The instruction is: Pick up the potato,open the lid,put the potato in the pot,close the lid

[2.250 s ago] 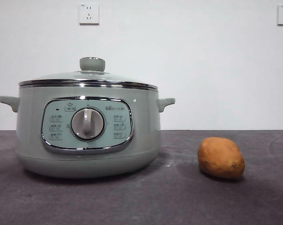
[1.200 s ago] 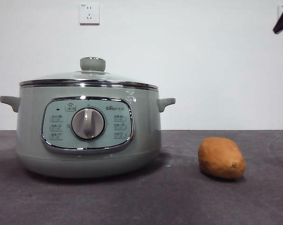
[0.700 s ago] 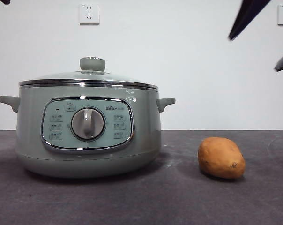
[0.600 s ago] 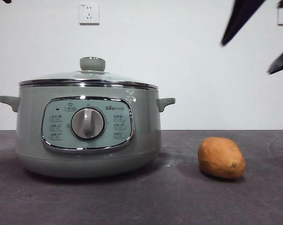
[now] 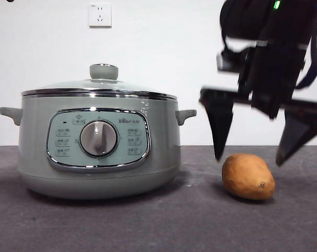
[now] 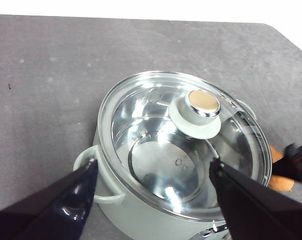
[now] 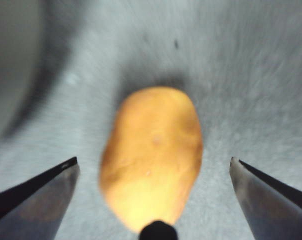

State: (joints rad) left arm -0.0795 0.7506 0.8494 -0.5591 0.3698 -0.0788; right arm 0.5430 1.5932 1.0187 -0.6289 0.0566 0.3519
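Table: dark grey table (image 5: 148, 226), white wall behind.
Progress: nothing done; potato (image 5: 247, 176) lies loose, lid (image 5: 98, 86) on pot (image 5: 98, 152).
Right gripper (image 5: 250, 155): spread wide above potato.
Left gripper (image 6: 153, 172): wide, over lid.

The right claw (image 5: 249, 156) hangs spread wide just above the potato (image 5: 248, 176), one jaw on each side, with room either way. Bare surface (image 5: 200, 220) lies between the potato and the pot (image 5: 98, 144) at centre left of the frame. The lid (image 6: 183, 145) closes the pot's mouth; above it the left claw (image 6: 153, 187) stands open.
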